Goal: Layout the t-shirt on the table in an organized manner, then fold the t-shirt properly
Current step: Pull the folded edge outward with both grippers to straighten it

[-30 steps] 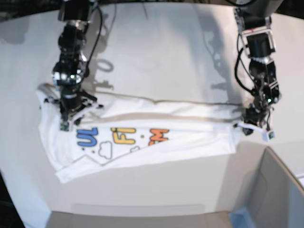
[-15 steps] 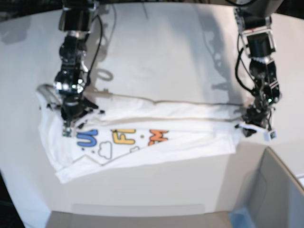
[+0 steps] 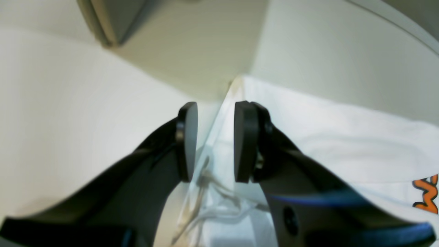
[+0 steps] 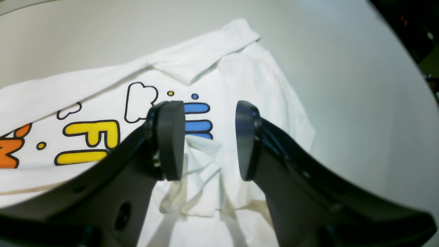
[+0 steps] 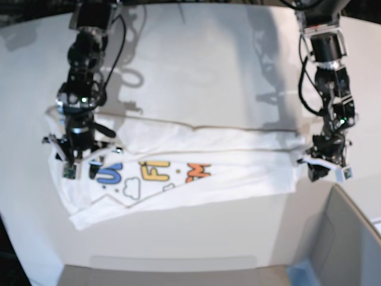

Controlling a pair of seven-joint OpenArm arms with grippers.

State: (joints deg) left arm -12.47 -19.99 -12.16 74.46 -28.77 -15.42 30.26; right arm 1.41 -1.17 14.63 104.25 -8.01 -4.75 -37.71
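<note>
The white t-shirt lies in a long band across the table, with blue, yellow and orange lettering facing up. My right gripper is open over the shirt's blue-letter end. In the right wrist view, the right gripper stands above a small bunched fold of the t-shirt. My left gripper is at the shirt's opposite end. In the left wrist view, the left gripper is open, its jaws on either side of the edge of the t-shirt without pinching it.
A grey box corner stands at the front right, close to my left gripper, and shows at the top of the left wrist view. Bare table lies behind the shirt. The table's curved edge runs along the far back.
My right gripper has moved left and toward the front along the shirt's end, and its jaws now stand apart. My left gripper has shifted slightly toward the front.
</note>
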